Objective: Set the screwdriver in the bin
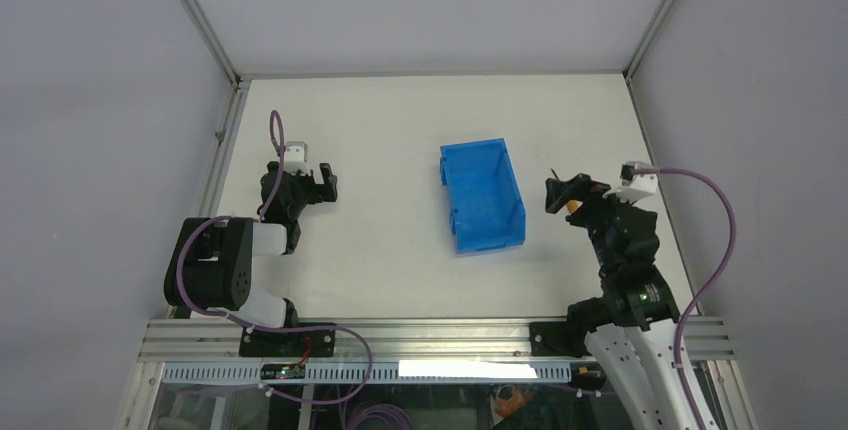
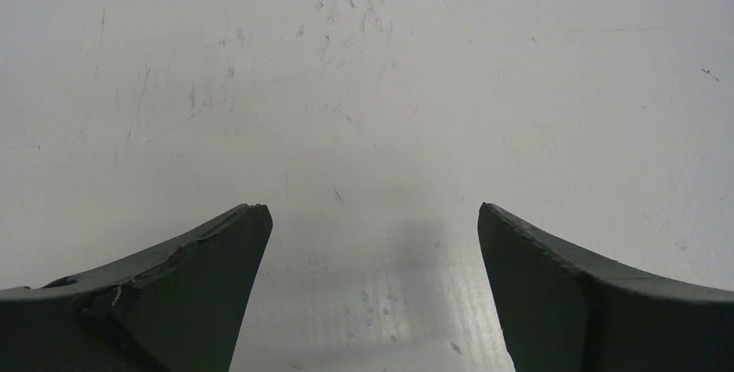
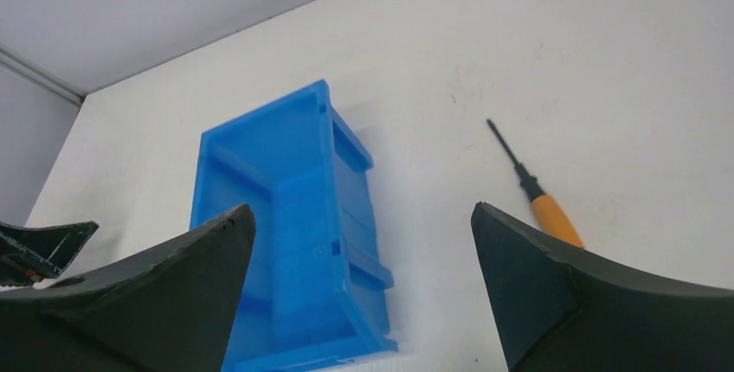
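The blue bin (image 1: pixel 482 195) (image 3: pixel 286 234) stands on the white table, right of centre. Just right of it lies the screwdriver (image 3: pixel 541 203), flat on the table, its thin black shaft pointing away and its orange handle partly behind my right finger. From above only a bit of that orange handle (image 1: pixel 573 207) shows under the right gripper (image 1: pixel 562 190). The right gripper (image 3: pixel 361 209) hovers open over the strip between bin and screwdriver and holds nothing. My left gripper (image 1: pixel 329 182) (image 2: pixel 371 208) is open over bare table, well left of the bin.
Grey walls with metal corner rails enclose the table (image 1: pixel 400 120) on three sides. The right arm's purple cable (image 1: pixel 715 220) loops near the right wall. An aluminium rail (image 1: pixel 430 335) runs along the near edge.
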`<state>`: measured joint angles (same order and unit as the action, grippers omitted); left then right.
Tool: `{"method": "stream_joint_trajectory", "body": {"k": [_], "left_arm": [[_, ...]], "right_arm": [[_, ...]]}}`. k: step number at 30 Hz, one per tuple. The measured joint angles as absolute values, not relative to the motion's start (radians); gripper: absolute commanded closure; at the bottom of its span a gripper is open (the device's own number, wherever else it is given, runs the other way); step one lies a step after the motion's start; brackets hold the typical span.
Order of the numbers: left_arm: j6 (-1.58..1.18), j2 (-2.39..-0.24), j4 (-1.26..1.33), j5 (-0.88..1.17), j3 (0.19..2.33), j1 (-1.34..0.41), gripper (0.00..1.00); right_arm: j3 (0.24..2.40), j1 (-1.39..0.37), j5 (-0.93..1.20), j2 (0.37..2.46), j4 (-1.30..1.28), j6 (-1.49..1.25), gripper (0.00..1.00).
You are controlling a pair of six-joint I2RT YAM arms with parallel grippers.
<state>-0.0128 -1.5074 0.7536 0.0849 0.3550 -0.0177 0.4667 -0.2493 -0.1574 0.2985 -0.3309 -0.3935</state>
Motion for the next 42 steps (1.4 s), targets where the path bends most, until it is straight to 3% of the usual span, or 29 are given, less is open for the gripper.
{"method": "stream_joint_trajectory", "body": {"k": [4, 9, 12, 19, 24, 28, 32, 38, 42], "left_arm": [[-0.013, -1.507, 0.754, 0.085, 0.355, -0.018, 0.01], [-0.013, -1.507, 0.754, 0.085, 0.355, -0.018, 0.01], [-0.013, -1.507, 0.754, 0.085, 0.355, -0.018, 0.01], [-0.013, -1.507, 0.754, 0.084, 0.355, -0.018, 0.01], [-0.013, -1.507, 0.754, 0.084, 0.355, -0.018, 0.01], [-0.013, -1.507, 0.754, 0.085, 0.355, -0.018, 0.01], [-0.013, -1.507, 0.754, 0.085, 0.355, -0.018, 0.01], [-0.013, -1.507, 0.755, 0.084, 0.355, -0.018, 0.01], [-0.013, -1.507, 0.755, 0.084, 0.355, -0.018, 0.01]], "right_arm": [[0.784, -0.249, -0.227, 0.532, -0.478, -0.294, 0.01], [1.364, -0.232, -0.325, 1.029, -0.772, -0.203, 0.01], [1.544, -0.18, -0.285, 1.266, -0.885, -0.162, 0.01], [1.537, -0.084, -0.179, 1.7, -1.073, -0.067, 0.03], [1.409, -0.045, -0.169, 1.858, -1.065, -0.037, 0.05], [1.348, -0.008, -0.151, 1.955, -1.046, -0.013, 0.13], [1.346, 0.016, -0.112, 1.955, -1.036, 0.009, 0.3], [1.34, 0.015, -0.078, 1.957, -1.009, 0.049, 1.0], [1.348, 0.015, -0.086, 1.956, -1.02, 0.05, 1.0]]}}
